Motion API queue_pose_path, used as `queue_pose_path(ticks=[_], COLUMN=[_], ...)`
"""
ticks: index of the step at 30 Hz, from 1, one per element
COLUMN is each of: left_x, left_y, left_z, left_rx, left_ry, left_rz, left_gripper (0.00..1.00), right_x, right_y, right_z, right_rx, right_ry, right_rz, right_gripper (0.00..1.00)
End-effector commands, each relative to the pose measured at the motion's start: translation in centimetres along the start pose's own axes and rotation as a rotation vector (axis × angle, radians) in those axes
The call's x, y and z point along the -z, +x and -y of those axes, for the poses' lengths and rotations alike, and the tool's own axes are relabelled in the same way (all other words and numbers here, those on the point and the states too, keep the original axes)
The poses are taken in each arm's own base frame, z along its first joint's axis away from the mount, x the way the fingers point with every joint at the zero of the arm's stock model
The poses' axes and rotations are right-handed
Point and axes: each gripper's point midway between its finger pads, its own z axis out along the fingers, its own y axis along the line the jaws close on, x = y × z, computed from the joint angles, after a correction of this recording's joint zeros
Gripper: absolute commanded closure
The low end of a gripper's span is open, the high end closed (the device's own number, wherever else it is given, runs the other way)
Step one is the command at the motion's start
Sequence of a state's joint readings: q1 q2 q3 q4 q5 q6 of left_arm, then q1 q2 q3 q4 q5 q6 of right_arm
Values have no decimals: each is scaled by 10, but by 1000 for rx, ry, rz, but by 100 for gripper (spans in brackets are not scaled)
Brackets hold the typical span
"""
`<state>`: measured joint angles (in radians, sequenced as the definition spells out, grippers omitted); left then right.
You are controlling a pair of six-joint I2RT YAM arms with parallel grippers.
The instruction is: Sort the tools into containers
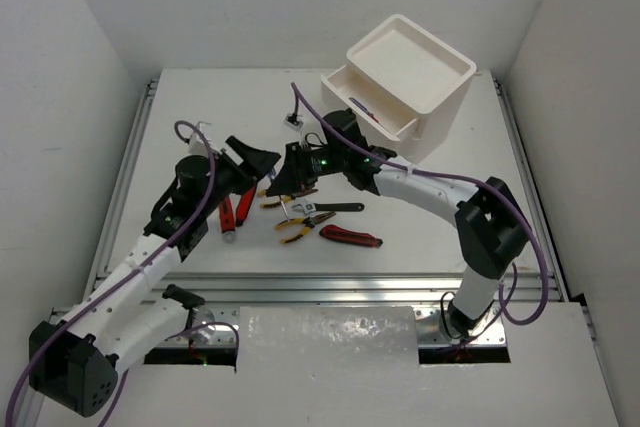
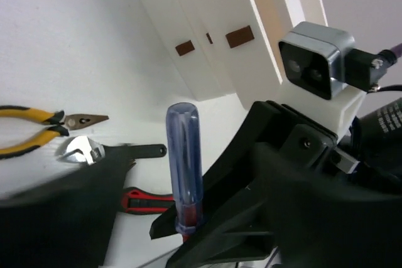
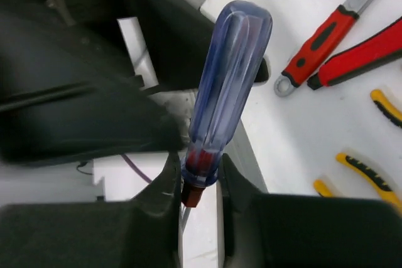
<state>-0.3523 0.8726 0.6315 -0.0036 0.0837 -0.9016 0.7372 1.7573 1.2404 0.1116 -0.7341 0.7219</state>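
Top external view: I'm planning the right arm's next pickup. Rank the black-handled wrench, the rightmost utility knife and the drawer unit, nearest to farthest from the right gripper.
1. black-handled wrench, just nearside of the right gripper.
2. utility knife, farther toward the near edge, right.
3. drawer unit, far right corner.

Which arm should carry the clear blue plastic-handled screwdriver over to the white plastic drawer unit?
Right. The right gripper is clamped low on the clear blue plastic-handled screwdriver, and that arm is on the side of the white plastic drawer unit. The left gripper stands open, off the handle.
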Motion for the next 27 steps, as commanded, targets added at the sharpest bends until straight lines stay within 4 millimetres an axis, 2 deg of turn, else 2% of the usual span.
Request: queue_pose_path(ticks=[1,2,3,4,6,7,8,9,10,11,12,13,15,18,19,25,26,27], left_x=[3,7,9,11,25,31,31,32,31,29,27,23,19,16,16,27,29,30], left_y=[-26,-31,-39,-57,-71,-79,-80,-80,-74,-69,-66,-56,-46,-35,-33,-39,-39,-40], left_z=[28,23,14,-2,-18,-27,-30,-33,-36,-37,-36,-35,-38,-44,-45,-36,-34,-34], left_rx=[-22,-35,-77,-96,-164,-198,-223,-265,-278,-285,-302,-308,-315,-329,-333,-380,-402,-413], left_ry=[76,2,-69,-185,-348,-433,-459,-476,-490,-485,-469,-429,-412,-407,-409,-386,-381,-385], left_rz=[96,95,118,193,206,217,206,186,145,121,102,63,20,-30,-40,-40,-45,-49], left_gripper=[4,0,0,0,0,0,0,0,0,0,0,0,0,0,0,0,0,0], right_x=[11,22,33,46,85,113,132,148,174,190,204,221,237,244,240,244,245,246], right_y=[-28,-52,-47,-57,-82,-99,-108,-115,-126,-135,-141,-153,-164,-177,-173,-188,-189,-189], right_z=[-14,-11,7,16,36,38,48,68,81,79,93,99,114,128,136,170,172,172], right_rx=[120,176,238,285,423,438,457,492,478,501,533,547,612,713,725,760,751,738], right_ry=[14,108,226,321,571,679,763,854,910,931,988,1031,1093,1144,1136,1233,1246,1252], right_rz=[64,135,92,95,51,24,4,-42,-48,-63,-96,-84,-118,-145,-169,-180,-185,-185], right_gripper=[100,100,100,100,100,100,100,100,100,100,100,100,100,100,100,98,61,46])
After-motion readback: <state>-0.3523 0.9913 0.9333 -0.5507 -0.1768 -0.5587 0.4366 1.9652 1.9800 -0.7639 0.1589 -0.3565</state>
